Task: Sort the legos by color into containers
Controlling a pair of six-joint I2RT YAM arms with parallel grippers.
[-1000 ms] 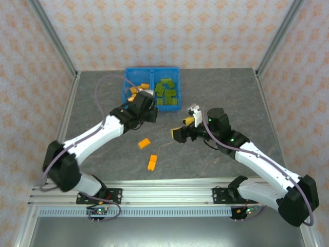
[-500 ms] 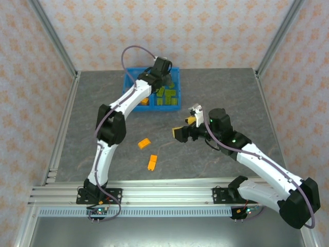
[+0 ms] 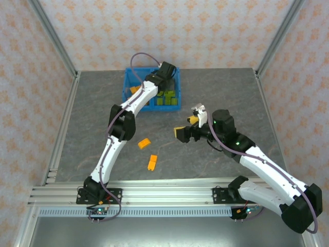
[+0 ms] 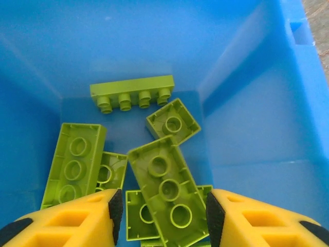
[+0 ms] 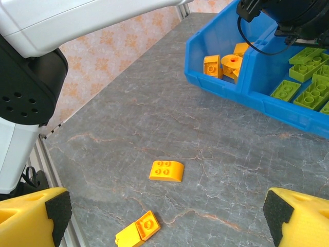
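blue containers (image 3: 126, 90) | green legos (image 4: 163, 181): right bin (image 3: 179, 100) | curved orange lego (image 3: 144, 143), long orange lego (image 3: 152, 162): table (image 3: 231, 92)

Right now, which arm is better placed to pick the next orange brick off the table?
Right. The right gripper hangs open above the table near the two loose orange bricks; the left gripper is far off, over the green bricks in the bin.

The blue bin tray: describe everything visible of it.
The blue bin tray looks like glossy moulded plastic: two open-top oblong compartments joined side by side, upright on the grey table at its far side. One holds orange pieces, the other lime-green bricks. The left gripper hangs above the green ones.
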